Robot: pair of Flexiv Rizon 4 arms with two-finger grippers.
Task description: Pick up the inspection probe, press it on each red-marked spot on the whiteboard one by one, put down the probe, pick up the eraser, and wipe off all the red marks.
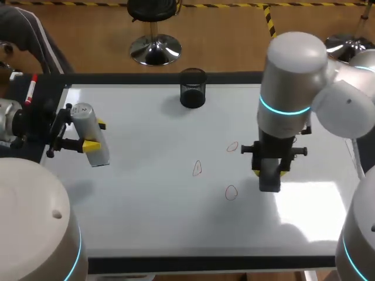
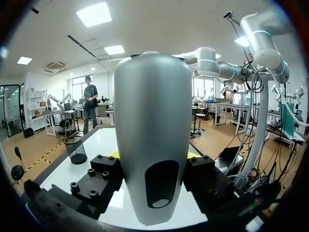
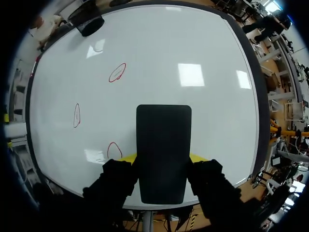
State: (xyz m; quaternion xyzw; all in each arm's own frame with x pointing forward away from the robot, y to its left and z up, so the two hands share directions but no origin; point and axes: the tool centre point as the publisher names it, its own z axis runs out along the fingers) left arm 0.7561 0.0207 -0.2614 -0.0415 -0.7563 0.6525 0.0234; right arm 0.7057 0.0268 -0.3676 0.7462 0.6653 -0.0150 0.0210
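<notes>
My left gripper (image 1: 94, 134) is shut on the inspection probe (image 1: 92, 133), a grey cylinder held over the left end of the whiteboard (image 1: 146, 222). In the left wrist view the probe (image 2: 152, 145) stands between the fingers. My right gripper (image 1: 269, 171) is shut on the black eraser (image 1: 269, 178), which points down at the board just right of the nearest red mark (image 1: 231, 192). Two more red marks (image 1: 197, 168) (image 1: 232, 146) lie further left and back. In the right wrist view the eraser (image 3: 163, 150) is beside a red mark (image 3: 114, 151). I cannot tell whether the eraser touches the board.
A black mesh cup (image 1: 193, 88) stands at the board's back edge, middle. A red marker (image 1: 30, 91) lies off the board at the far left. The whiteboard (image 3: 193, 48) is bare to the right of the eraser.
</notes>
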